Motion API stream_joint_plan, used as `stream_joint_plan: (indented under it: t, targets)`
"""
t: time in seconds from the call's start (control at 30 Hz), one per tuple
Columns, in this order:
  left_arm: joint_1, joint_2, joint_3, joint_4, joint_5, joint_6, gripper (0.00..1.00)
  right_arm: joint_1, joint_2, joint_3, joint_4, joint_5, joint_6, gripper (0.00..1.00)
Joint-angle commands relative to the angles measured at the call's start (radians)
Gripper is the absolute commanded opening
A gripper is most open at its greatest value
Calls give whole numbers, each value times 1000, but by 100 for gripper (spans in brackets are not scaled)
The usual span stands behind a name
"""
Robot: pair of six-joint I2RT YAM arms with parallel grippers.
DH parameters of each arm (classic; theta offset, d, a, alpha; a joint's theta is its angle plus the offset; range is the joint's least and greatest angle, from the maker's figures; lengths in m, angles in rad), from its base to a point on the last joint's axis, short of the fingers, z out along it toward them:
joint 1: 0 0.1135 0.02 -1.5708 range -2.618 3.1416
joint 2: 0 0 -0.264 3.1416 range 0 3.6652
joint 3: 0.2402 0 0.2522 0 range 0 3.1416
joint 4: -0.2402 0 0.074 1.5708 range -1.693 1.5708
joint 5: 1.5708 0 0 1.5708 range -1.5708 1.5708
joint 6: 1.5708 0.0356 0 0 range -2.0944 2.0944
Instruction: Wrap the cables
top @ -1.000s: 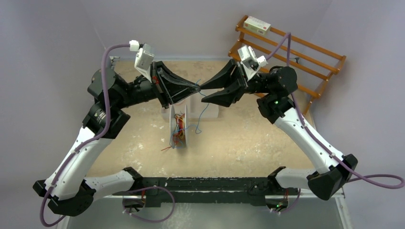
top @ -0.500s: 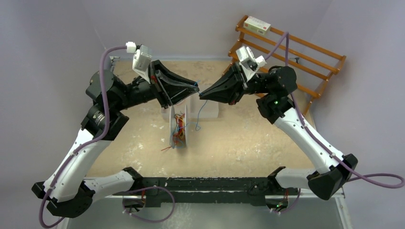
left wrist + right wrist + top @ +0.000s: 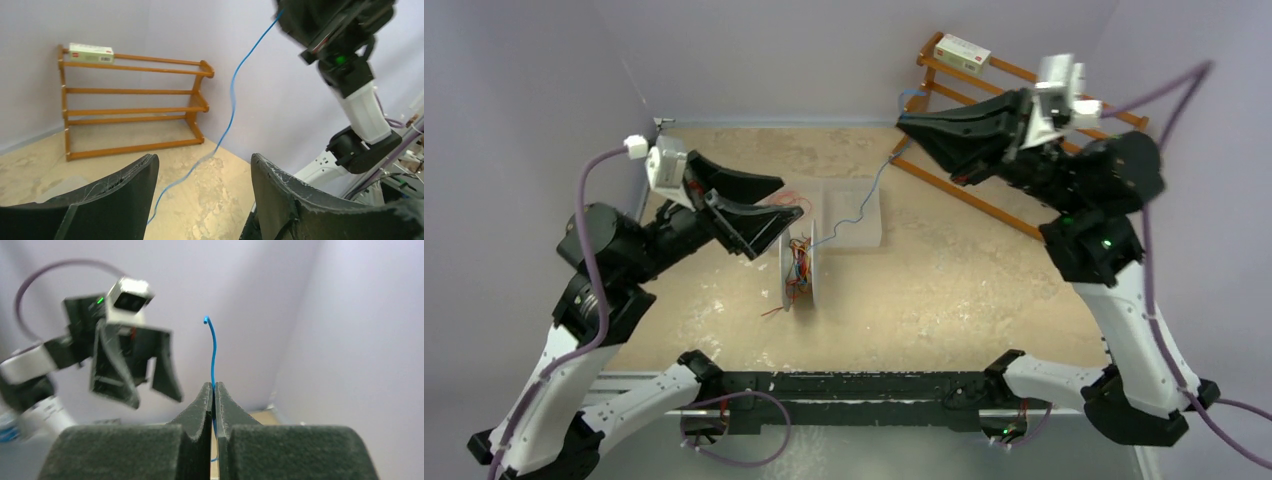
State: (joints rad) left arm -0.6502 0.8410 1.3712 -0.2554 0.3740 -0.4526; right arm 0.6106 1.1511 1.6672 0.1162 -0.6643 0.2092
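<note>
- Pinching the blue cable (image 3: 213, 350) near its upper end, my right fingers (image 3: 204, 402) are pressed together on it, and a short curl of it sticks up past their tips.
- I hold the right fingers (image 3: 921, 128) high over the far right of the counter (image 3: 944, 290), in front of the wooden rack (image 3: 1012, 72), whose top shelf bears a small box (image 3: 962, 50).
- From that pinch the blue cable (image 3: 871, 195) hangs down in loose waves to the white spool (image 3: 784, 270), which stands on edge in the middle of the counter.
- Red-orange cables (image 3: 801, 270) sit tangled between the spool's two flanges, with one strand trailing onto the counter at its near left side.
- My left fingers (image 3: 759, 186) are spread wide and hold nothing; they sit well up in the air, just left of the spool, tips towards it.
- Seen from my left wrist, the blue cable (image 3: 231, 95) crosses the gap between the left fingers (image 3: 137, 177), beyond their tips, touching neither as far as I can see.
</note>
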Motion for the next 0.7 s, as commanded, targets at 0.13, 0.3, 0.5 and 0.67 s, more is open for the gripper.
stream_joint_plan:
  t: [0.13, 0.3, 0.5, 0.67]
  targets:
    - [3, -147, -71, -100, -237, -36, 70, 5, -83, 211, -187, 486, -207, 0]
    - [3, -169, -108, -221, -375, -58, 70, 4, -112, 235, -153, 612, -256, 0]
    - [1, -179, -189, -292, -469, -98, 69, 5, -100, 285, -190, 635, -292, 0]
    - [1, -183, -207, -397, -634, -116, 69, 4, -121, 141, -225, 614, -318, 0]
